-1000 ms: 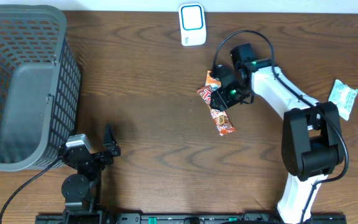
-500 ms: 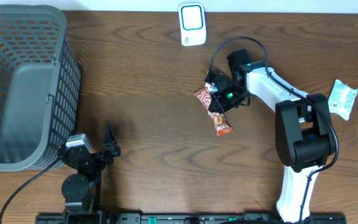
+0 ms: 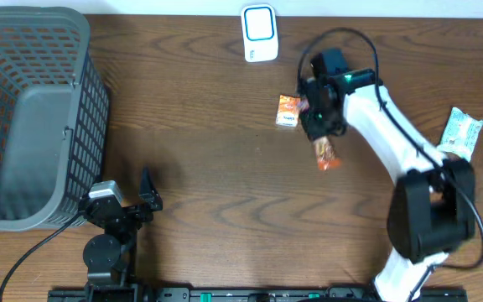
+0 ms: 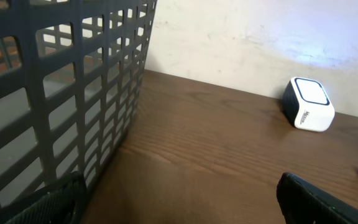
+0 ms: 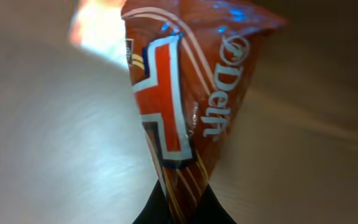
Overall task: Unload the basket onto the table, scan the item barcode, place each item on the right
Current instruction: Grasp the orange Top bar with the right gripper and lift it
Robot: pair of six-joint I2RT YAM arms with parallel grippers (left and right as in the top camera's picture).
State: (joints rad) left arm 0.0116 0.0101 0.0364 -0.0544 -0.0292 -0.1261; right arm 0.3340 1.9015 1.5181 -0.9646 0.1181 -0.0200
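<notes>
My right gripper [image 3: 319,126] is shut on an orange-red "Delfi" snack packet [image 3: 326,157]. In the right wrist view its dark fingertips [image 5: 149,214] pinch the packet's lower end [image 5: 185,106], and the packet fills the frame; no barcode shows on this face. The white scanner with a blue window [image 3: 259,33] stands at the table's far edge, up and to the left of the held packet, and also shows in the left wrist view [image 4: 308,112]. My left gripper [image 3: 137,205] rests near the front edge, open and holding nothing, its fingers [image 4: 328,199] wide apart.
A small orange packet [image 3: 288,110] lies just left of the right gripper. A large grey mesh basket [image 3: 32,117] fills the left side, close beside the left gripper [image 4: 61,93]. A pale green-white packet [image 3: 462,132] lies at the right edge.
The right gripper has shut on the snack packet and swung right and toward the far edge with it. The left arm has not moved.
</notes>
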